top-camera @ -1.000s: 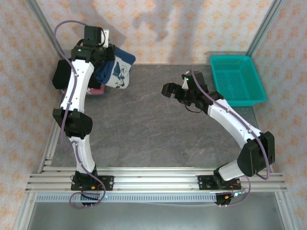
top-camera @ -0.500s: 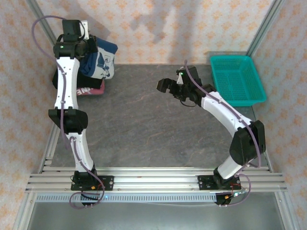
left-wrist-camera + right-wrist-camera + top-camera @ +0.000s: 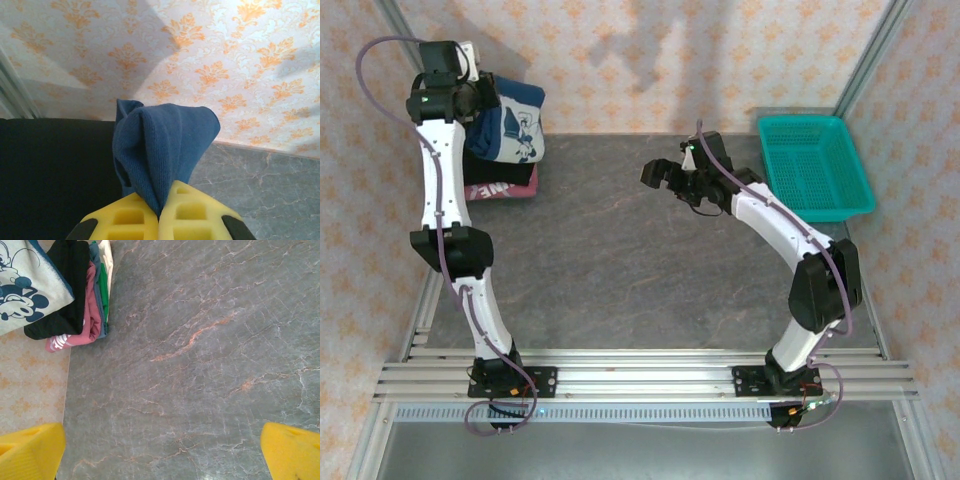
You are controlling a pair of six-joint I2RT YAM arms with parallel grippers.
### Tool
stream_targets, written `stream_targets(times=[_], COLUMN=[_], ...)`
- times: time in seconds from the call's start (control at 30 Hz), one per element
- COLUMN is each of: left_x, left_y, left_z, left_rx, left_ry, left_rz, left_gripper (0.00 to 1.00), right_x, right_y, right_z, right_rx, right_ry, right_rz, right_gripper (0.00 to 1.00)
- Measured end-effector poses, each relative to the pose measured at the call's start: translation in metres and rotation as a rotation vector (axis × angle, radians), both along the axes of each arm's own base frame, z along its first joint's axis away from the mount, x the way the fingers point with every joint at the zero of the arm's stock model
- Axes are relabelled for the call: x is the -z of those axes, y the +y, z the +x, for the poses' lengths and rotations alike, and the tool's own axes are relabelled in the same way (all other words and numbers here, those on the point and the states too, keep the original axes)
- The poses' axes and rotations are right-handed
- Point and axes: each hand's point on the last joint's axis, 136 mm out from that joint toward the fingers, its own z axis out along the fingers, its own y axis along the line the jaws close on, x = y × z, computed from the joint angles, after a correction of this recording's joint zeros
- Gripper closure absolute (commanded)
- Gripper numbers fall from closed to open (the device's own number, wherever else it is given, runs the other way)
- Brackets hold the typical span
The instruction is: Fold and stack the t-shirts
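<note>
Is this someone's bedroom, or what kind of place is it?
Probably a robot test booth, not a bedroom. The left arm and right arm are bolted to metal rails at a grey table, boxed in by wallpapered panels. The left claw grips a navy t-shirt.

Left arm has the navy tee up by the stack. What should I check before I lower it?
1. Left gripper grip on navy tee: ok, cloth pinched between shut fingers.
2. Navy tee neatly folded: not ok, it hangs bunched.
3. Tee lined up over black tee and pink tee: cannot tell, close by but exact alignment unclear.
4. Right gripper out of the way: ok, open above mid-table, apart from the stack.
5. Landing spot free: ok, black tee lies on top.
</note>
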Motion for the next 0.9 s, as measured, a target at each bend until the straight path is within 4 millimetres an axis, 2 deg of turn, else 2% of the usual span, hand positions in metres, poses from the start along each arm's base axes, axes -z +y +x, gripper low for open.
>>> stream_targets(times=[0.4,0.57,0.67,0.83,0.87,0.9], left_x=[-0.005,0.003,0.025,0.088,0.101,0.114], left_y=[0.043,0.069,0.090,0.121,0.126,0.132], left_z=[-0.007,-0.003,0.010,0.042,0.047,0.053], left_rx=[-0.046,-0.066,-0.081,-0.107,-0.115,-0.123], left_ry=[-0.029,-0.044,-0.036,0.000,0.008,0.014], left_rz=[-0.028,-0.066,-0.102,-0.190,-0.206,-0.224], left_gripper=[1.00,1.00,1.00,1.00,0.98,0.81], right_x=[0.010,0.010,0.010,0.020,0.022,0.025], right_y=[0.005,0.008,0.013,0.022,0.024,0.026], right_z=[0.010,0.014,0.023,0.039,0.041,0.044], right_rx=[-0.005,-0.007,-0.011,-0.015,-0.016,-0.015], right_ry=[0.027,0.043,0.047,0.075,0.084,0.091], right_rz=[-0.013,-0.018,-0.016,-0.025,-0.028,-0.028], right_gripper=[0.01,0.00,0.00,0.01,0.01,0.01])
